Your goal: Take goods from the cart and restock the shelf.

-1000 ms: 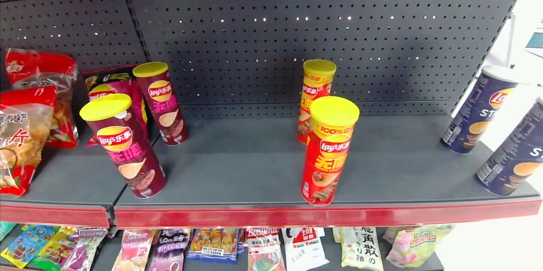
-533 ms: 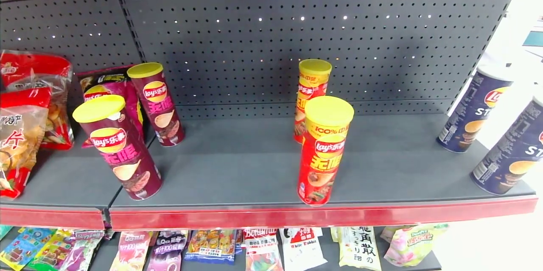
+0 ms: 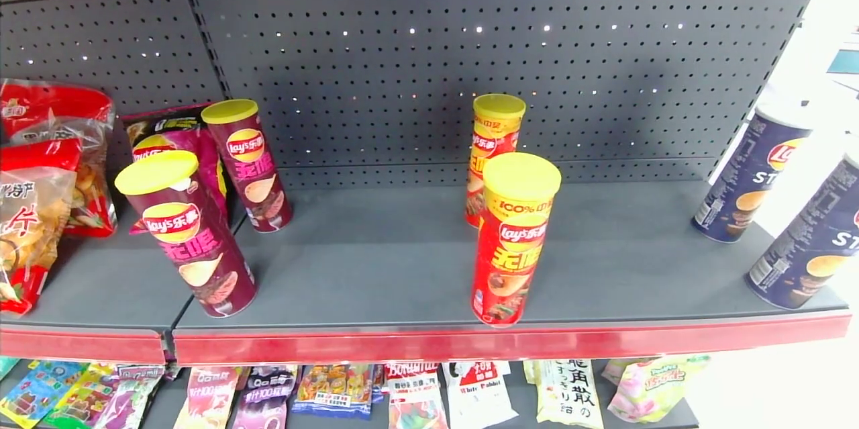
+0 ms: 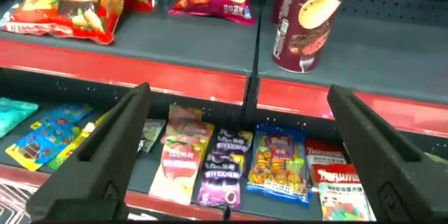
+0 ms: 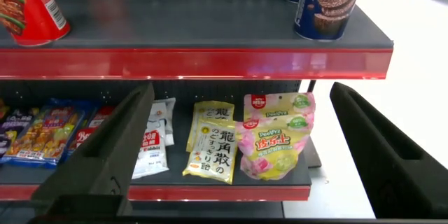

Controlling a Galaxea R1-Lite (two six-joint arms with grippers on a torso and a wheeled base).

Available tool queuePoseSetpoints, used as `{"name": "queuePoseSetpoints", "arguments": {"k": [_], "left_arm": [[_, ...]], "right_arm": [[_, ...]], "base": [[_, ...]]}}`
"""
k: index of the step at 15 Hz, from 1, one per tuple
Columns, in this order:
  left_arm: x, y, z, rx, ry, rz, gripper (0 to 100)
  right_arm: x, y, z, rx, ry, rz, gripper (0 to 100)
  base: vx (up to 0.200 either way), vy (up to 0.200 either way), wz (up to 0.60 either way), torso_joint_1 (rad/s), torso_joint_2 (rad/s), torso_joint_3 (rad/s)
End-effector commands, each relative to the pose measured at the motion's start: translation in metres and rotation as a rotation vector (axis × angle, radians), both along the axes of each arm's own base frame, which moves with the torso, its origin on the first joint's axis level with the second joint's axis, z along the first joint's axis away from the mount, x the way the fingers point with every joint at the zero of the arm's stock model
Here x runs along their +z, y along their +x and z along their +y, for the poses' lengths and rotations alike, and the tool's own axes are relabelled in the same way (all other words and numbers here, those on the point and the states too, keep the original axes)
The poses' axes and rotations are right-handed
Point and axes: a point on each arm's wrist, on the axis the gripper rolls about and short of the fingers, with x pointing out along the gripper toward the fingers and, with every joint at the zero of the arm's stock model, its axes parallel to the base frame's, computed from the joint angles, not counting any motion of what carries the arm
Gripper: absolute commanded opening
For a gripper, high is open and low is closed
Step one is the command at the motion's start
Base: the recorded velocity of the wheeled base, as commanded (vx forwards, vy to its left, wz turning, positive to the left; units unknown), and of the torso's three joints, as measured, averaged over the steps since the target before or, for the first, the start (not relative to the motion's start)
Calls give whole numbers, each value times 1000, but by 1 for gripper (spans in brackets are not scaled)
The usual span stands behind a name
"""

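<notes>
Counting the goods on the dark grey metal shelf with a red front lip [image 3: 402,261] gives six tall cardboard crisp cans: two maroon cans with yellow lids at centre left of the head view, front maroon can [image 3: 188,234] and rear maroon can [image 3: 247,164]; two red cans with yellow lids just right of centre, front red can [image 3: 513,241] and rear red can [image 3: 493,154]; and two dark blue cans with pale lids at the right edge, rear blue can [image 3: 745,174] and front blue can [image 3: 805,234]. All six stand upright, each pair in a line from front to back. At the left edge lie two red plastic snack bags [image 3: 40,214], with a maroon crisp bag [image 3: 174,137] behind the maroon cans. A row of small colourful sachets [image 3: 335,389] fills the tier below, along the bottom of the frame. The left gripper [image 4: 238,91] hangs out in front of the red lip, level with the lower tier, the front maroon can standing beyond it and apart from it; its black fingers [image 4: 105,154] are spread wide and grip nothing. The right gripper [image 5: 241,87] sits likewise before the lip, between the front red can and the front blue can, jaws fully parted, touching nothing
</notes>
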Motion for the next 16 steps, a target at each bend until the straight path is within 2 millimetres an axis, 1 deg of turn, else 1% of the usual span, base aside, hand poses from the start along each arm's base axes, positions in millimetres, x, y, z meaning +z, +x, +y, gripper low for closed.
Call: {"name": "queuePoseSetpoints", "arguments": {"k": [1, 2, 3, 6, 11, 12, 13, 14, 15, 16], "left_arm": [[0, 0, -1, -24, 21, -2, 100], [0, 0, -1, -31, 12, -1, 100], [-2, 0, -2, -76, -17, 10, 100], [-4, 0, -3, -133, 75, 44, 100], [-4, 0, -3, -134, 67, 44, 100], [-4, 0, -3, -134, 67, 44, 100], [-4, 0, -3, -134, 67, 44, 100], [-4, 0, -3, -134, 67, 44, 100], [-4, 0, -3, -134, 67, 44, 100], [-5, 0, -3, -134, 67, 45, 100]], "right_arm": [[0, 0, 0, 0, 0, 1, 100], [0, 0, 0, 0, -2, 1, 100], [0, 0, 0, 0, -3, 1, 100], [0, 0, 0, 0, -5, 1, 100], [0, 0, 0, 0, -26, -1, 100], [4, -1, 0, 6, -28, -26, 100], [34, -2, 1, 72, -22, -57, 100], [65, 3, 1, 107, 25, -57, 100], [79, 1, 0, 163, 74, -76, 100], [76, 0, 0, 245, 67, -76, 100]], "base": [[0, 0, 0, 0, 0, 0], [0, 0, 0, 0, 0, 0], [0, 0, 0, 0, 0, 0], [0, 0, 0, 0, 0, 0], [0, 0, 0, 0, 0, 0], [0, 0, 0, 0, 0, 0], [0, 0, 0, 0, 0, 0], [0, 0, 0, 0, 0, 0], [0, 0, 0, 0, 0, 0], [0, 0, 0, 0, 0, 0]]}}
